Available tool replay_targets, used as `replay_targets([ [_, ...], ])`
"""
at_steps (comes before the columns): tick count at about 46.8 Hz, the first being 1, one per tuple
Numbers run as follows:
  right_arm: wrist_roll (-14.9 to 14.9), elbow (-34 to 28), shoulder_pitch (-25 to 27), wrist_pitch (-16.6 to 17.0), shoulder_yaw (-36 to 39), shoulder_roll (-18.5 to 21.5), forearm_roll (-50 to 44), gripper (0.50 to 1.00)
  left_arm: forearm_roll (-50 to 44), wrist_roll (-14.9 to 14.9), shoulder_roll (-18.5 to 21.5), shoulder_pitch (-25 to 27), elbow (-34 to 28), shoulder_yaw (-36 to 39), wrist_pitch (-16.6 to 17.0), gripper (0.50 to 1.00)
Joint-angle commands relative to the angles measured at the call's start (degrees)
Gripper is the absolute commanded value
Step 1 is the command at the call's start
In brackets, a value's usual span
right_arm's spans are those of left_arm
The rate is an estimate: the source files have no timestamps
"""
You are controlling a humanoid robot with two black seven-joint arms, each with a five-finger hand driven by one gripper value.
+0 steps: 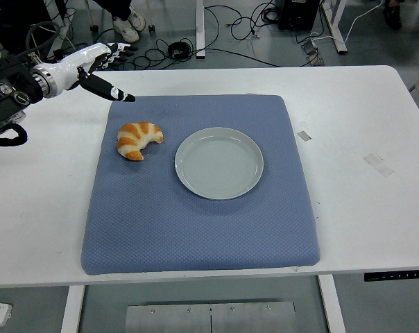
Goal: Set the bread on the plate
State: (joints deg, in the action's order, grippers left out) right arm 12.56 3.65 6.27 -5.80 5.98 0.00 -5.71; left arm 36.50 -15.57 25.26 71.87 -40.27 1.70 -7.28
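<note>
A golden croissant [138, 139] lies on the left part of a blue mat [195, 222]. To its right, on the same mat, sits an empty pale grey plate [219, 162]. My left hand [111, 71] reaches in from the upper left, fingers spread and holding nothing. It hovers over the mat's far left corner, above and behind the croissant, apart from it. The thumb tip points down toward the mat edge. My right arm does not show.
The mat covers the middle of the white table [362, 125]. Two small tape marks [378, 164] lie on the table to the right. Cables and a person's shoes [130, 25] are on the floor beyond the far edge.
</note>
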Motion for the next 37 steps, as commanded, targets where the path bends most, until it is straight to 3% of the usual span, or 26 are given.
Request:
replay_targets([
  [1, 0.0, 0.0, 0.0, 0.0, 0.0, 0.0, 0.0, 1.000, 0.1, 0.0, 0.0, 0.6, 0.0, 1.1, -1.2, 0.963],
  [8, 0.0, 0.0, 0.0, 0.0, -0.1, 0.0, 0.0, 1.000, 0.5, 0.1, 0.0, 1.3, 0.1, 3.4, -3.1, 0.963],
  [37, 0.0, 0.0, 0.1, 0.0, -0.1, 0.0, 0.0, 1.000, 7.3, 0.1, -2.2, -0.2, 0.3, 6.4, -3.1, 0.942],
])
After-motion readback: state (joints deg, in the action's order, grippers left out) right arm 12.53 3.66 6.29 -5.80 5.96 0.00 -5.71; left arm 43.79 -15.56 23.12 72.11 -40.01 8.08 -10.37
